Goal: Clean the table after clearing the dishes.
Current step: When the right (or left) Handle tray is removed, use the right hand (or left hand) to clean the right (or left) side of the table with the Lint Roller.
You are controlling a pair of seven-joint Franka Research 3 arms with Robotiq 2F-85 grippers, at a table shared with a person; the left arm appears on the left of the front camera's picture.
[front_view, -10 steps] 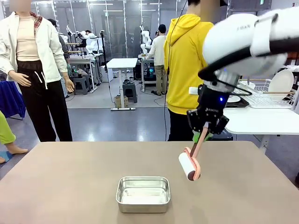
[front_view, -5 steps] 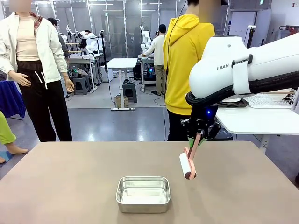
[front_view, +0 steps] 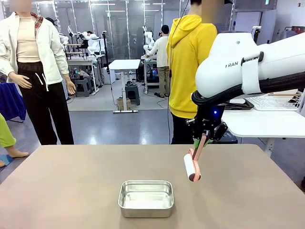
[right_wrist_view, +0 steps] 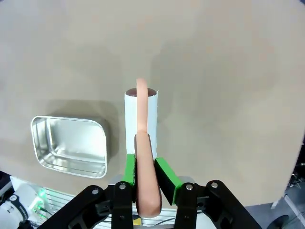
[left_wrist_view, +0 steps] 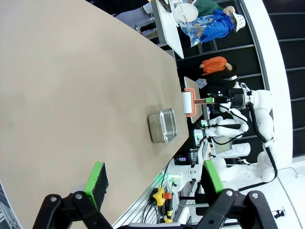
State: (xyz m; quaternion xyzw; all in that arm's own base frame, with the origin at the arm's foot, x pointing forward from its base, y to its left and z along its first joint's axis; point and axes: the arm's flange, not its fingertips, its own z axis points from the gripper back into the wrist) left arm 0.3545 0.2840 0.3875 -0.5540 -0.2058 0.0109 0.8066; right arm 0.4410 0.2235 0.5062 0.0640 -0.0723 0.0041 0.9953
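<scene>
My right gripper (front_view: 204, 139) (right_wrist_view: 145, 169) is shut on the pink handle of a lint roller (front_view: 191, 168) (right_wrist_view: 140, 114). The roller's white roll hangs slanted, low over the taupe table (front_view: 71, 181), just right of centre; I cannot tell if it touches. The left wrist view looks from high up, where my left gripper (left_wrist_view: 155, 179) stands open with nothing between its green pads, and the roller (left_wrist_view: 188, 102) shows far off. One of the dishes, a white plate (left_wrist_view: 186, 11), sits on the white side table.
A shiny steel pan (front_view: 146, 198) (right_wrist_view: 70, 145) (left_wrist_view: 163, 125) stands empty near the table's front edge, left of the roller. A person in a yellow hoodie (front_view: 190, 62) stands at the far side. The white side table (front_view: 257, 121) with a wire rack is at the right.
The right arm swung inward and the roller moved slightly left and farther from me; over the last half second it hardly moved. The pan stayed put.
</scene>
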